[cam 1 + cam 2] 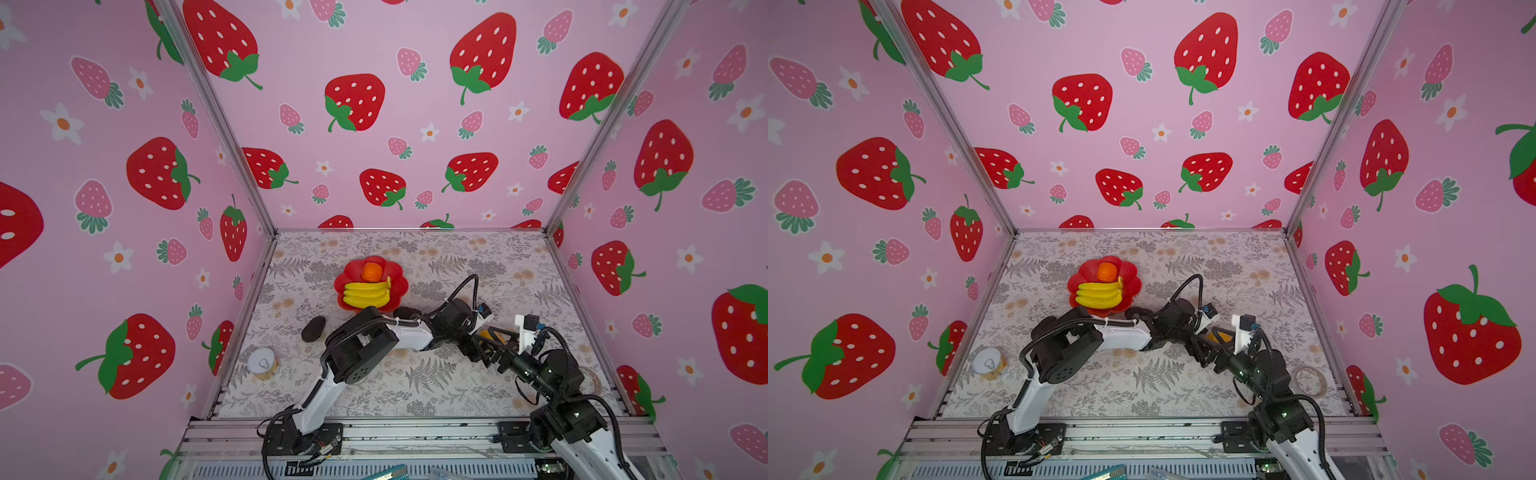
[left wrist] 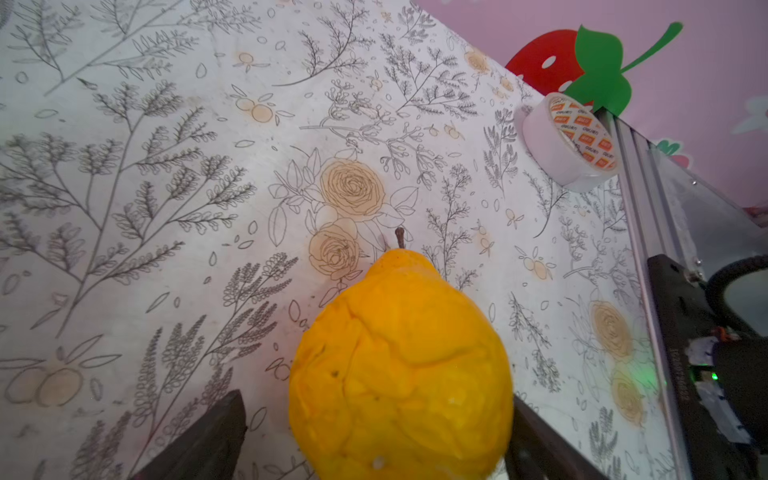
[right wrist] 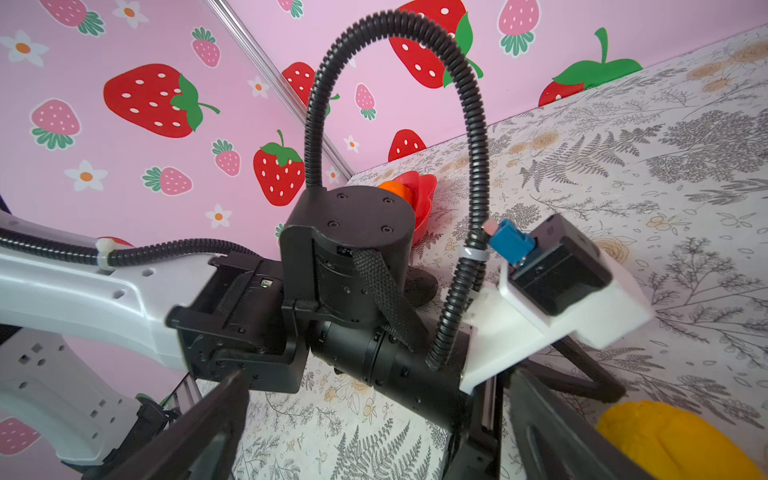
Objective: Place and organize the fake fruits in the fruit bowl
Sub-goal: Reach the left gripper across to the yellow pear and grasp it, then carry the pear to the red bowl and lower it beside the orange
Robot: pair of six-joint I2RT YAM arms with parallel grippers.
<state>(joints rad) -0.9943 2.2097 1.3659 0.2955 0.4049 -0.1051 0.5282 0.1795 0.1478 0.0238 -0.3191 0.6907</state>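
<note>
Reaching across low, L gripper fingers spread wide; pear sits btwn them; R gripper fingers likewise apart.

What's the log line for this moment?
left gripper: open around pear | right gripper: open, empty | bowl: banana, orange | avocados: on table

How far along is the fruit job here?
Done: the orange and bananas lie in the red bowl. In hand: the open left hand straddles the yellow pear on the table, not yet gripped. Left: that pear plus a dark avocado and a second avocado, both outside the bowl.
</note>
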